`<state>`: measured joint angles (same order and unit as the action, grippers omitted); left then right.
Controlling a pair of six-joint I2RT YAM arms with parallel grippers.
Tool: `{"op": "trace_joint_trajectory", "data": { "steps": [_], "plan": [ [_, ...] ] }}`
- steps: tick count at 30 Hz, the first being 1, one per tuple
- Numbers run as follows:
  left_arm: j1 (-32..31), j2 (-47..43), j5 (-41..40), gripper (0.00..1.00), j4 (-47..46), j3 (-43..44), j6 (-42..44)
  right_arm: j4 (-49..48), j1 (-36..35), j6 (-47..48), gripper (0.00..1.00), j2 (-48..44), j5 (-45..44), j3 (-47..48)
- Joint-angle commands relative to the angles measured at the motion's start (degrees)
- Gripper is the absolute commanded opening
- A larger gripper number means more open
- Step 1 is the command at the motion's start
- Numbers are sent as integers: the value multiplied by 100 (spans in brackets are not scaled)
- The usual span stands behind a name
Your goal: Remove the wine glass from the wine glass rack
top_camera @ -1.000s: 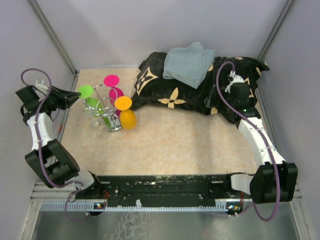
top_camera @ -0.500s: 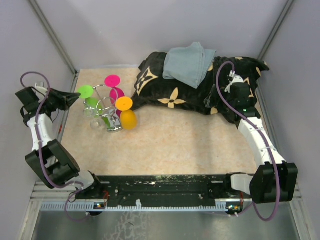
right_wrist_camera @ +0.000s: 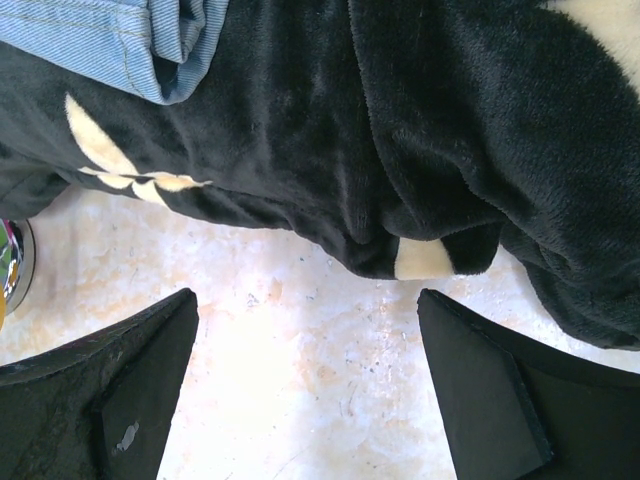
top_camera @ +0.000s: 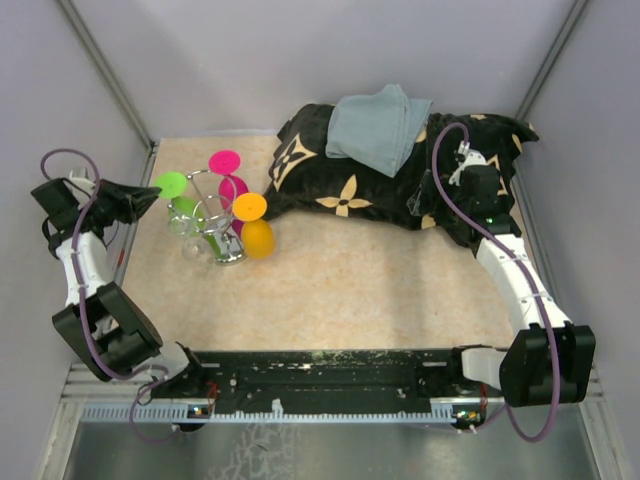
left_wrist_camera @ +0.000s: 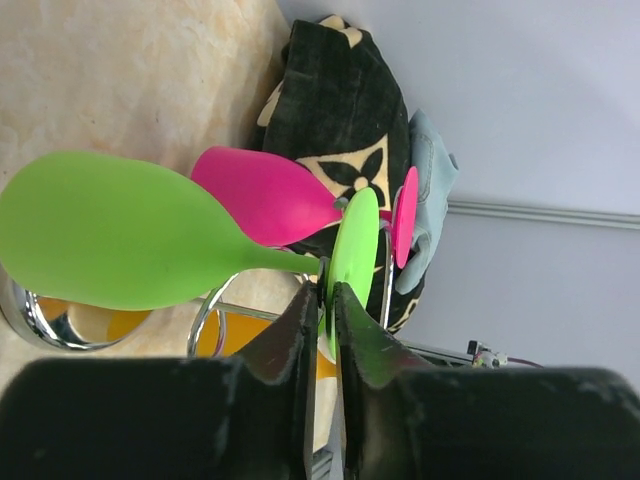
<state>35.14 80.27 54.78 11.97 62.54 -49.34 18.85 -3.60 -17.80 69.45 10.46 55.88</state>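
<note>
While your left pincer pinches the green wine glass by its foot, the step in hand is the grasp, with the lift-off not yet done.

Because the glass hangs upside down on the wine glass rack at the left side of the table, with a pink glass just beside it, you will likely need to draw the stem outward from the wire, gently, so the rack does not tip. Your right pincer is spread wide over the table beside the black blanket, well apart from the rack.
</note>
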Motion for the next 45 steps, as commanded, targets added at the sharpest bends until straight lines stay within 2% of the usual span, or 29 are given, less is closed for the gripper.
{"op": "trace_joint_trajectory", "data": {
  "steps": [1,5,7,20,29,36,45],
  "plan": [
    [19,-159,344,22,-367,-19,-94,-268,26,31,91,-25,76,110],
    [12,-133,382,37,-419,11,-89,-268,25,14,91,-23,107,108],
    [17,-126,384,40,-422,12,-98,-269,26,5,91,-22,114,99],
    [28,-204,349,34,-256,-40,35,-243,24,-12,91,-116,114,60],
    [157,-257,327,36,-204,-106,84,-233,26,-13,91,-166,114,22],
    [219,-279,400,27,-167,-150,92,-242,26,-21,91,-165,146,18],
    [224,-256,565,8,-159,-182,57,-276,28,-21,91,-176,169,-6]
  ]
}}
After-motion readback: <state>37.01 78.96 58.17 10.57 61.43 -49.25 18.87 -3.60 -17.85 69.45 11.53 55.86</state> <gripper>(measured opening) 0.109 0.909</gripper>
